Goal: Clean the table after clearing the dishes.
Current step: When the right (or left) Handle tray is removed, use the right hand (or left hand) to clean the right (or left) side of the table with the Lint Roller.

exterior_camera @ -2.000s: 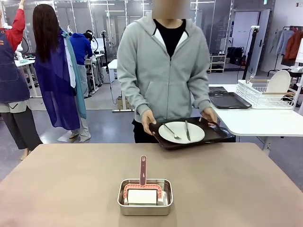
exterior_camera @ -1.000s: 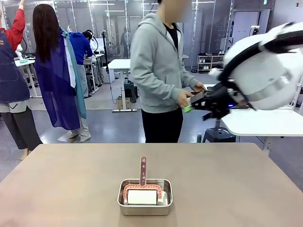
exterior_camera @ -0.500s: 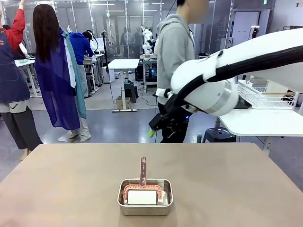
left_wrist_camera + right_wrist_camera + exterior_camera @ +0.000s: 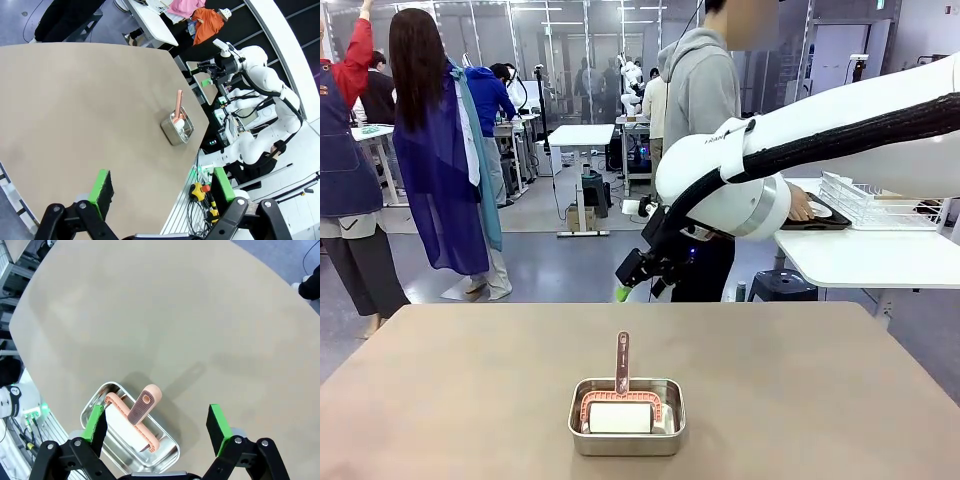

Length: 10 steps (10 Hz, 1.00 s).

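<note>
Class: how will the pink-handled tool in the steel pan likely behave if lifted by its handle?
Its ribbed handle looks moulded: probably stiff, grippy. The white pad looks spongy, likely light. The shallow pan may slide on the smooth table.

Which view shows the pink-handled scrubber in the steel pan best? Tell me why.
Right wrist view: the scrubber is near, seen from above, handle and white pad clear inside the pan. Front view shows it smaller, its base behind the pan wall. Left wrist view shows it tiny and far.
</note>
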### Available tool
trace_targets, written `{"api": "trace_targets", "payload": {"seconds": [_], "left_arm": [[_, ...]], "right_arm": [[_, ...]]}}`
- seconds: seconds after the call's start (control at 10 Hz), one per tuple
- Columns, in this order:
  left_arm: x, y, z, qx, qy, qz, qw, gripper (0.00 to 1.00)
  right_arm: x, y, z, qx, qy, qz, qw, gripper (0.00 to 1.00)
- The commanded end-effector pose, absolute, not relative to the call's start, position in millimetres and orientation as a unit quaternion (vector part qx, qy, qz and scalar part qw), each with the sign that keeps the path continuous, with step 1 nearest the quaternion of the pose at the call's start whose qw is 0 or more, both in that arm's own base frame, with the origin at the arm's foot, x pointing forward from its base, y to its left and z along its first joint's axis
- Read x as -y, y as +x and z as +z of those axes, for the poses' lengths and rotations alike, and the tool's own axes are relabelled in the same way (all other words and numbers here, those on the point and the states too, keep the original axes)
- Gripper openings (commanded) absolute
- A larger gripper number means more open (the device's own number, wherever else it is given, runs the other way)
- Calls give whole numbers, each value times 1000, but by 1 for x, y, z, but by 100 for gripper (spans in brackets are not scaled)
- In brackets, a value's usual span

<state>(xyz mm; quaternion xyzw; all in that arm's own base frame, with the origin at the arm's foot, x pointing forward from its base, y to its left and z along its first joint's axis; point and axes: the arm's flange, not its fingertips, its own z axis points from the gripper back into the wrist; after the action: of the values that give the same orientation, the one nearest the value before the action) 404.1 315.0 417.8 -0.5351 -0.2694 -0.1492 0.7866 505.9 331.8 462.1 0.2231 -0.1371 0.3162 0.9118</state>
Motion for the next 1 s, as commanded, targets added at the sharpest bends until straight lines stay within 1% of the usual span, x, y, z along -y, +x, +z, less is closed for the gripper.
{"api": "trace_targets", "payload": {"seconds": [0.0, 0.3, 0.4, 0.5, 0.6, 0.7, 0.9], "left_arm": [[-312, 401, 421, 270, -529, -139, 792, 100], [-312, 401, 421, 270, -529, -139, 792, 100], [-312, 401, 421, 270, -529, -139, 792, 100], [-312, 401, 421, 270, -529, -139, 792, 100], [-312, 401, 421, 270, -529, -139, 792, 100], [-312, 401, 421, 270, -529, -139, 792, 100], [-312, 401, 421, 270, -529, -139, 792, 100]], "right_arm": [[-328, 500, 462, 147, 226, 306, 913, 100], [-331, 507, 463, 140, 223, 315, 912, 100], [-353, 524, 469, 100, 196, 408, 886, 100], [-371, 532, 475, 83, 180, 466, 862, 100], [-383, 539, 476, 61, 171, 504, 844, 100], [-397, 546, 472, 23, 160, 555, 816, 100], [-418, 563, 462, -27, 145, 615, 775, 100]]}}
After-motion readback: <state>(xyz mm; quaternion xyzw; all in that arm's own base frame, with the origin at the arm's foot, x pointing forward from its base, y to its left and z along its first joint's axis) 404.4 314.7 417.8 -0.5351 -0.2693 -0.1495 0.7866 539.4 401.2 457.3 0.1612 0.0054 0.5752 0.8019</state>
